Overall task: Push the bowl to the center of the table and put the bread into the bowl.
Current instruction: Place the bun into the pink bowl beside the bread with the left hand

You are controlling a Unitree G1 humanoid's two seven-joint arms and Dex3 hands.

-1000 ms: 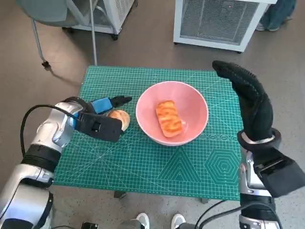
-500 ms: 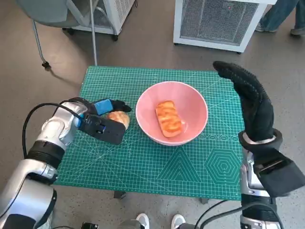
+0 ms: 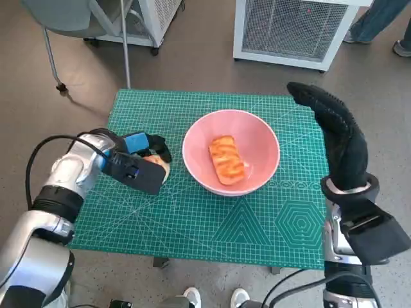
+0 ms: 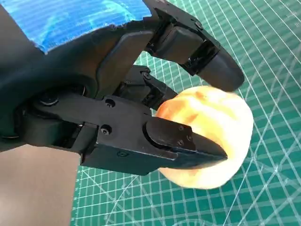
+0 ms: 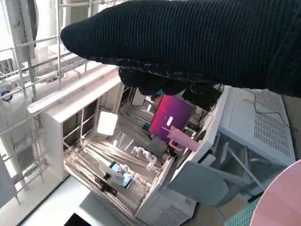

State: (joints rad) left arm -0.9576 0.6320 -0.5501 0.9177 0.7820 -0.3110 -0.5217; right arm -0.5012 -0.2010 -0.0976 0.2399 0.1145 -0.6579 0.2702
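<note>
Smooth, glossy pink bowl [image 3: 231, 152], round and deep, near the middle of the desk [image 3: 192, 218], on the green cutting mat with its fine white grid. Inside the bowl, a flat oblong bread slice [image 3: 227, 159], orange-brown and glazed, lying on the bottom. Just to the left of the bowl, a second piece, a round bread roll [image 4: 211, 136], pale golden and soft-looking with a matte crust, sitting on the mat. Left hand [image 3: 138, 163], hard black plastic with blue tape over its back, closed around that roll: one blunt fingertip [image 4: 218, 70] over its top, a pointed black one [image 4: 188, 143] pressed against its side. Right hand [image 3: 334, 138] in a ribbed black knitted glove, raised at the right edge of the desk, fingers straight and together, holding nothing. Behind the desk, a white slatted metal cabinet [image 3: 295, 29] on the grey floor.
</note>
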